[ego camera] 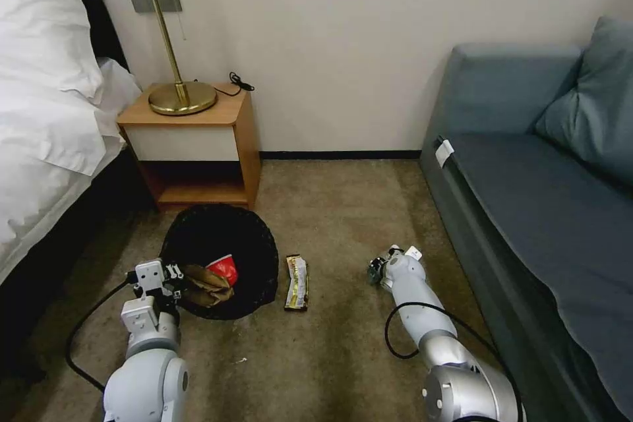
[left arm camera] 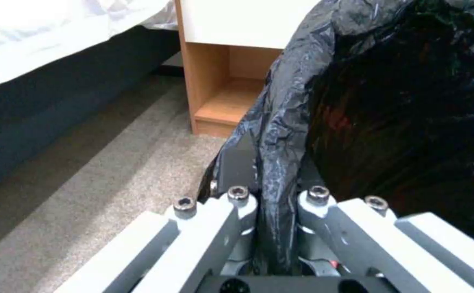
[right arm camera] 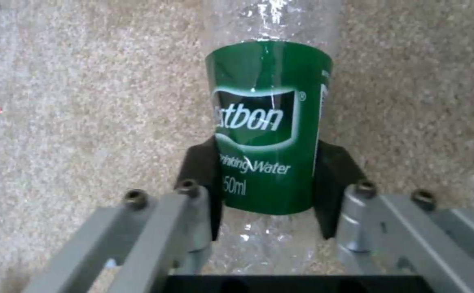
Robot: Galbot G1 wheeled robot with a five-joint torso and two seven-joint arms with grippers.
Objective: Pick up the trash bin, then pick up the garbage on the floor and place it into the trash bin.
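Note:
The trash bin (ego camera: 217,237), lined with a crinkled black bag, is beside the nightstand with its mouth toward the head camera. My left gripper (ego camera: 173,275) is shut on its near rim; the bag's fold (left arm camera: 280,122) is pinched between the fingers. A crushed red-and-white cup (ego camera: 225,268) and crumpled brown paper (ego camera: 206,285) lie inside the bin. A flat snack wrapper (ego camera: 297,282) lies on the carpet just right of it. Farther right, my right gripper (ego camera: 377,269) is down at the floor, closing on the clear green-labelled bottle (right arm camera: 267,122), one pad at each side.
A wooden nightstand (ego camera: 198,138) with a brass lamp (ego camera: 177,89) stands behind the bin. The bed (ego camera: 46,112) runs along the left and a blue-grey sofa (ego camera: 541,198) along the right. Open carpet (ego camera: 330,204) lies between them.

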